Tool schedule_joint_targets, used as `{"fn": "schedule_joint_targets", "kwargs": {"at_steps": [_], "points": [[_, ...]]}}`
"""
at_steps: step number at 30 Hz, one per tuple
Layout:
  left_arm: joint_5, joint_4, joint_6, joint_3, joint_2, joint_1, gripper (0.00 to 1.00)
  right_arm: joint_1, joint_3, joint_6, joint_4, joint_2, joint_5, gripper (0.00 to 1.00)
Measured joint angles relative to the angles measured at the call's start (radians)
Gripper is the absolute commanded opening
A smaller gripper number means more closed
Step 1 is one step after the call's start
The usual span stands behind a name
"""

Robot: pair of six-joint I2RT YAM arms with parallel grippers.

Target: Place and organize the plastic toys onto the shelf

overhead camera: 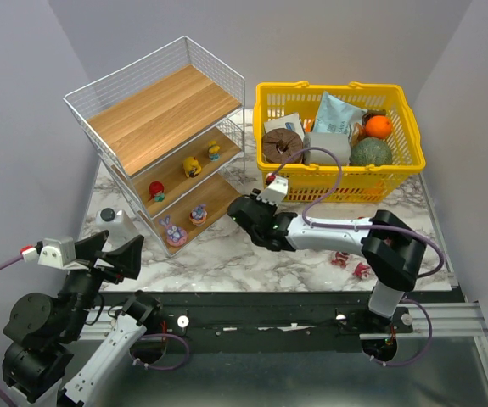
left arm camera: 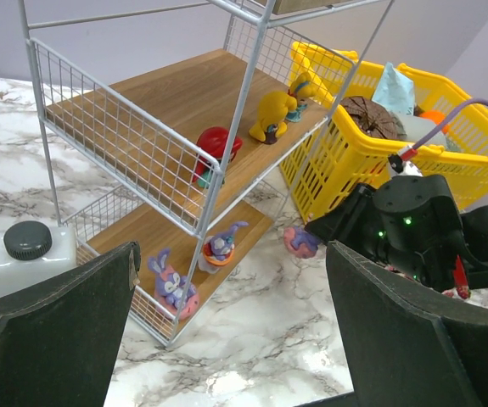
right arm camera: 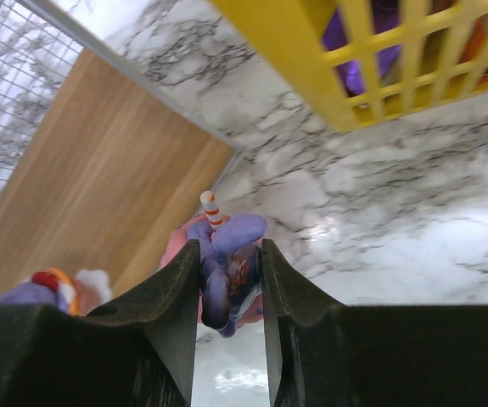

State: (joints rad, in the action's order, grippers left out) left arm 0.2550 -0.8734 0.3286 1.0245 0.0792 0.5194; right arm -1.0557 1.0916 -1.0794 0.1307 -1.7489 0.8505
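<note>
Right gripper (right arm camera: 229,254) is clamped snug on a purple-and-pink toy (right arm camera: 235,231) with a striped straw poking up, and both fingers are pressed against its sides. In the top view it sits mid-table, just off the front edge of the shelf's (overhead camera: 159,110) bottom board, around 4 o'clock from the shelf. Can't tell if the toy touches the marble table (overhead camera: 227,254).

The yellow basket (overhead camera: 362,182) wall is close at the gripper's 1 o'clock, with a strip of open marble between basket and shelf.

- **Bottom board:** purple bunny toy (overhead camera: 173,231) and cupcake toy (overhead camera: 199,214) at its near end. The wood toward 1 o'clock is bare.
- **Middle board:** red toy (overhead camera: 156,191), yellow duck (overhead camera: 193,166), yellow-and-blue toy (overhead camera: 214,151).
- **Table:** two red-pink toys (overhead camera: 339,259) lie near the 5 o'clock edge.

Left gripper (overhead camera: 120,254) hangs wide open, holding nothing, at 8 o'clock beside a white bottle (overhead camera: 116,222).
</note>
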Motion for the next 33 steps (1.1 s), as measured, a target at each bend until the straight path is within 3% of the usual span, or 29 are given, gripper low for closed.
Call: {"fn": "schedule_joint_targets", "kwargs": {"at_steps": [12,21,33], "points": [[0.001,0.000,-0.004,0.000,0.000,0.006,0.99,-0.013,0.249,-0.182,0.200,-0.204,0.006,0.13],[0.008,0.000,-0.011,0.000,0.000,0.008,0.99,-0.017,0.503,-0.355,0.444,-0.352,0.048,0.14],[0.024,0.000,-0.015,0.006,0.000,0.016,0.99,-0.016,0.595,-0.419,0.574,-0.425,0.074,0.17]]}}
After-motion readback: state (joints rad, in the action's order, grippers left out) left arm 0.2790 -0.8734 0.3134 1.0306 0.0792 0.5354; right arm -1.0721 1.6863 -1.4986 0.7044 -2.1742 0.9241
